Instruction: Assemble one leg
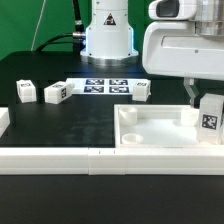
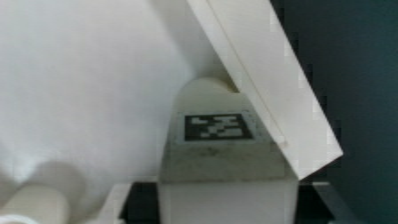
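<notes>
The white tagged leg (image 1: 209,118) (image 2: 222,140) stands upright over the tray-like piece's corner.

A green backdrop (image 1: 30,25) stands behind a black table (image 1: 60,120). Even, bright light falls over the matte tabletop, leaving soft shadows and no glare.

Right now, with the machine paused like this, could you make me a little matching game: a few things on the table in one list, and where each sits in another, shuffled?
Things:
1. white tagged leg held in the claw
2. large white square tray-like piece
3. thin flat marker board
4. two loose white tagged legs

Places:
A. toward the exterior view's left
B. at the far middle, before the robot's base
C. under the raised leg
D. above the tray's corner on the exterior view's right

Pairs: 1-D, 2-C, 3-B, 4-A
</notes>
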You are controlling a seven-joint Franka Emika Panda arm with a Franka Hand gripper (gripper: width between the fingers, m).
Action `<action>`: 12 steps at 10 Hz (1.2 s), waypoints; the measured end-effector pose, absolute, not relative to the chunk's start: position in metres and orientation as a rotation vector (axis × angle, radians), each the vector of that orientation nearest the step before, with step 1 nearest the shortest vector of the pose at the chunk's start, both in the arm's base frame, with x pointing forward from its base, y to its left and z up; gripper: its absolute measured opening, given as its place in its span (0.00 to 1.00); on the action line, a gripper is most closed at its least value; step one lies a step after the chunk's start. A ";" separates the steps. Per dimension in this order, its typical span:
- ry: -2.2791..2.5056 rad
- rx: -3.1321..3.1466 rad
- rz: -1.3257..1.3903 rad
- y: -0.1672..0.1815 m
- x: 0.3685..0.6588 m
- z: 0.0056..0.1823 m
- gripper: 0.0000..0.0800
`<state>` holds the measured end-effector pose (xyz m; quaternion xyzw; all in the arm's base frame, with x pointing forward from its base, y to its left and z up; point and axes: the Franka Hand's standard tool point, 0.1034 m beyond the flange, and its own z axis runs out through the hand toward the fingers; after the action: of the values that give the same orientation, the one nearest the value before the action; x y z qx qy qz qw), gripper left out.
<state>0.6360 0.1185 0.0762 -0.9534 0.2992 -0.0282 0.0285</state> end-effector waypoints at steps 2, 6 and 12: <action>1.320 -2.779 -0.069 0.117 0.636 0.076 0.36; 1.961 -2.353 -0.027 0.119 0.634 0.075 0.36; 2.307 -2.001 0.004 0.120 0.633 0.076 0.36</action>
<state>0.6333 0.1202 0.0756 -0.6546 0.7547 0.0012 0.0441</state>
